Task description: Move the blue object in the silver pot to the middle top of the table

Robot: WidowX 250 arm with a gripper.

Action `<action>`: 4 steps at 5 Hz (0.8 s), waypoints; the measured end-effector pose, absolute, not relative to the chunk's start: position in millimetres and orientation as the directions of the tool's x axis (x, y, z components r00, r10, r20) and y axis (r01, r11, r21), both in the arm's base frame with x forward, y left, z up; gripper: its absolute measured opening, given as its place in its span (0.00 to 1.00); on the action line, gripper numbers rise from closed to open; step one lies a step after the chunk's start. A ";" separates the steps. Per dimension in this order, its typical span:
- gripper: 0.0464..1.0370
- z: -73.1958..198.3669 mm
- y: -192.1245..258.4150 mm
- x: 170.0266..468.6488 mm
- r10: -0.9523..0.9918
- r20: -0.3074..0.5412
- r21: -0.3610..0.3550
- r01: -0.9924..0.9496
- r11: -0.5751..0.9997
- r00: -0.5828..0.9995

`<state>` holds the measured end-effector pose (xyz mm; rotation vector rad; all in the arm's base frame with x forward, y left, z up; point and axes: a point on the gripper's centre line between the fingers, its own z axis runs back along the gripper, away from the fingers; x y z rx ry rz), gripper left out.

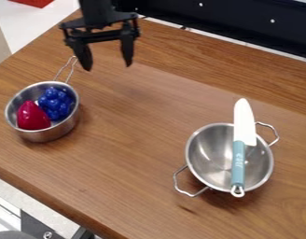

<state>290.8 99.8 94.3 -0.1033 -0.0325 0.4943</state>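
silver pot (48, 135) holds blue object (54, 102), red piece (32, 115); knife (238, 163) across metal bowl (208, 156); pincer (107, 67) apart.

Open hand (107, 67) above table (136, 112); blue object (56, 102) in silver pot (49, 135).

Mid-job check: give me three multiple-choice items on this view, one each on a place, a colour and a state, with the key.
1. Where is the blue object?
A) In the two-handled pot
B) In the single-handled pan
C) On the bare table

2. What colour is the handle of the knife?
A) Light blue
B) Red
C) Black

3. How is the gripper?
A) Shut, empty
B) Shut on the knife
C) Open, empty

Key:
1. B, it sits beside the red object there.
2. A, light blue shows below the white blade.
3. C, its fingers stand apart with nothing between them.
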 end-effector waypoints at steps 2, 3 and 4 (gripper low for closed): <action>0.96 104.7 144.8 237.0 0.335 0.069 -0.091 -0.329 0.940 0.940; 0.96 100.3 151.7 223.0 0.276 0.051 -0.096 -0.270 0.958 0.960; 0.96 87.2 153.3 213.7 0.253 0.043 -0.071 -0.250 0.966 0.967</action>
